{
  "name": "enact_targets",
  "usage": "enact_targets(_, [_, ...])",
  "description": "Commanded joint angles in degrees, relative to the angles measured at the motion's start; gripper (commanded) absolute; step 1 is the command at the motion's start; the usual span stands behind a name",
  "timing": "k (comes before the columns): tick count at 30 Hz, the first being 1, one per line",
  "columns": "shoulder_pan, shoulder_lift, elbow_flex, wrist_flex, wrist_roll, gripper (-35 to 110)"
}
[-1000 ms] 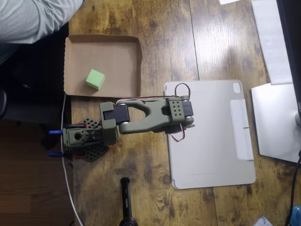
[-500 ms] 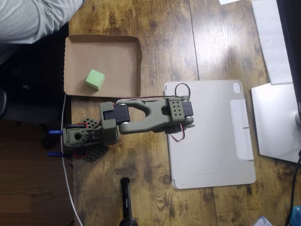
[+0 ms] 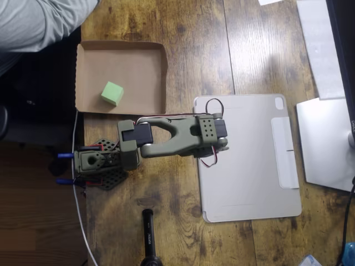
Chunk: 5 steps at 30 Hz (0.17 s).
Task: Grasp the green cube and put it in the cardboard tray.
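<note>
overhead view | straight down on wooden table (image 3: 183, 33) | arm (image 3: 172, 136) mid-frame | moderately high

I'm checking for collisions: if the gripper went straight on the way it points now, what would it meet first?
Hard to say: the arm is stretched out and the gripper seems to point down at the white tablet; its fingers cannot be made out.

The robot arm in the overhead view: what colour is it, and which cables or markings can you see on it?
The arm is matte olive green, built of blocky printed links. One link end carries a grid of small round holes. Thin red and dark wires loop beside it. The base shows blue-tipped parts.
</note>
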Motion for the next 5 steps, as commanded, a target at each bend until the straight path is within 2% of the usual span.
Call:
enact_targets(1, [1.41, 2.64, 0.26, 1.05, -0.7, 0])
enact_targets(5, [1.32, 2.29, 0.26, 1.05, -0.7, 0])
